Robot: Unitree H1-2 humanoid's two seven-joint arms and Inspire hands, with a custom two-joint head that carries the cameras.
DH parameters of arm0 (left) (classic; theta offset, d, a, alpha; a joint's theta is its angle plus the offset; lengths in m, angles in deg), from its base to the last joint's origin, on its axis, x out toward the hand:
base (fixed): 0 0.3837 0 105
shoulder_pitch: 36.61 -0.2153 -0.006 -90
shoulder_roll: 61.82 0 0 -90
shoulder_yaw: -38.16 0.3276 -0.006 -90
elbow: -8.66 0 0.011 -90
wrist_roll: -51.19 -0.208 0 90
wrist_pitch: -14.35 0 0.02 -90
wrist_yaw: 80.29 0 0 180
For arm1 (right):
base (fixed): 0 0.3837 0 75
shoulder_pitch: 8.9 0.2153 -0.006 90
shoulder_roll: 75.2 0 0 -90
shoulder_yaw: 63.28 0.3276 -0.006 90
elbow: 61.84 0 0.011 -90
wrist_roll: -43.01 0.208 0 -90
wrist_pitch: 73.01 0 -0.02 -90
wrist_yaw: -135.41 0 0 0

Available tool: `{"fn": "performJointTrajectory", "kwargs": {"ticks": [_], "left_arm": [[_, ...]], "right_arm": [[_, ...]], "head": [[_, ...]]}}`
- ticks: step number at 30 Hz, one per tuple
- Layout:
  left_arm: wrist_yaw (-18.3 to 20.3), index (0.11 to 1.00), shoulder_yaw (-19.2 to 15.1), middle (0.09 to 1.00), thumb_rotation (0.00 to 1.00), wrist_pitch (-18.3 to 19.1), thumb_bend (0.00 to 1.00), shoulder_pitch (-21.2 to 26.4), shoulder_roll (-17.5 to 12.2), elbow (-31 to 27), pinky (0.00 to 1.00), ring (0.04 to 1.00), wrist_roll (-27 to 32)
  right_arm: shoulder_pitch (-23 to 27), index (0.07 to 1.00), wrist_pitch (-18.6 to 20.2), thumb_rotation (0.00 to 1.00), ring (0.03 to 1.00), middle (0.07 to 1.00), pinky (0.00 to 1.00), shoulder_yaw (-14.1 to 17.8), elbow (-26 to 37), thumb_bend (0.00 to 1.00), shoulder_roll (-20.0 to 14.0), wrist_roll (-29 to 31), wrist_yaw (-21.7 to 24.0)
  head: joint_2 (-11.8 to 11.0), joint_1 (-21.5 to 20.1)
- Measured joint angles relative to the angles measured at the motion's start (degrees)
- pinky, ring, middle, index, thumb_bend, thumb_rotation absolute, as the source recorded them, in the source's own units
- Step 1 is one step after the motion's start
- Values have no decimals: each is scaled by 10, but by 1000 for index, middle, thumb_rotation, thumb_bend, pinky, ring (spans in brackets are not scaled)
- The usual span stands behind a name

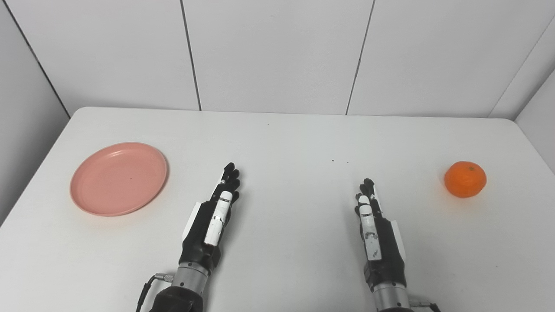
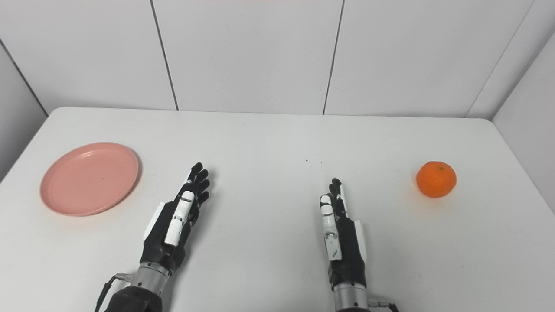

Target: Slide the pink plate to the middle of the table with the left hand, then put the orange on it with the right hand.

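Pink plate (image 1: 119,178) is sitting flat on the white table (image 1: 286,143), way over on its left side, well apart from everything else. Nothing on it that I can make out except a tiny dark speck near its middle. The orange (image 1: 465,179) is on the opposite end, far right of the plate, near the table's right edge, sitting on its own with nothing touching it.

Both hands are parked between those two. The left hand (image 1: 213,219) is the one closer to the plate, to the right of it and a bit nearer the robot, not touching the rim. Its fingers (image 1: 230,174) are stretched out straight and pointing toward the back wall (image 1: 277,52), leaning slightly right; it's holding nothing, so basically an open flat hand turned on edge with the thumb side up. Can't really tell if it's resting on the table or hanging just above it.

The right hand (image 1: 375,225) is further right from the plate, roughly midway between the left hand and the orange but still clearly apart from the fruit. Same deal: fingers extended and held loosely together, pointing away from the robot, empty.

The middle of the table, to the right of the plate and beyond the fingertips, only has a couple of tiny dark specks (image 1: 340,161) on it. The wall behind is plain grey-white panels with dark seams.
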Motion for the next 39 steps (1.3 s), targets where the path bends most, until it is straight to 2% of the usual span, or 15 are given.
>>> {"fn": "performJointTrajectory", "kwargs": {"ticks": [28, 30, 32, 34, 35, 37, 39], "left_arm": [[0, 1000, -1, 1000, 1000, 0, 413, 0, 1, 0, 1000, 1000, 0], [0, 1000, 0, 1000, 1000, 0, 406, 0, 1, 0, 1000, 1000, 0], [0, 1000, 1, 1000, 1000, 0, 398, 0, 1, 2, 1000, 1000, 0], [0, 1000, 3, 1000, 1000, -3, 390, 0, 5, 9, 1000, 1000, -1], [-1, 1000, 4, 1000, 1000, -6, 389, -1, 8, 15, 1000, 1000, -1], [-1, 1000, 7, 1000, 1000, -11, 388, -3, 13, 25, 1000, 1000, -1], [-2, 1000, 10, 1000, 1000, -16, 380, -5, 18, 29, 1000, 1000, -3]], "right_arm": [[0, 1000, 0, 1000, 983, 995, 989, 0, 0, 273, -1, 2, 0], [0, 1000, 0, 1000, 981, 994, 988, 1, 0, 261, -1, 6, 0], [0, 1000, 0, 1000, 983, 996, 993, 4, 0, 253, -1, 10, 0], [0, 1000, 0, 1000, 995, 1000, 999, 6, -1, 258, -4, 16, 3], [0, 1000, -1, 1000, 999, 1000, 1000, 6, -2, 258, -9, 19, 6], [0, 1000, -5, 1000, 1000, 1000, 1000, 6, -5, 258, -20, 23, 15], [-1, 1000, -11, 1000, 1000, 1000, 1000, 8, -7, 264, -29, 28, 17]], "head": [[-6, 2], [-16, 23], [-16, 23], [-27, 48], [-38, 68], [-39, 70], [-55, 102]]}}
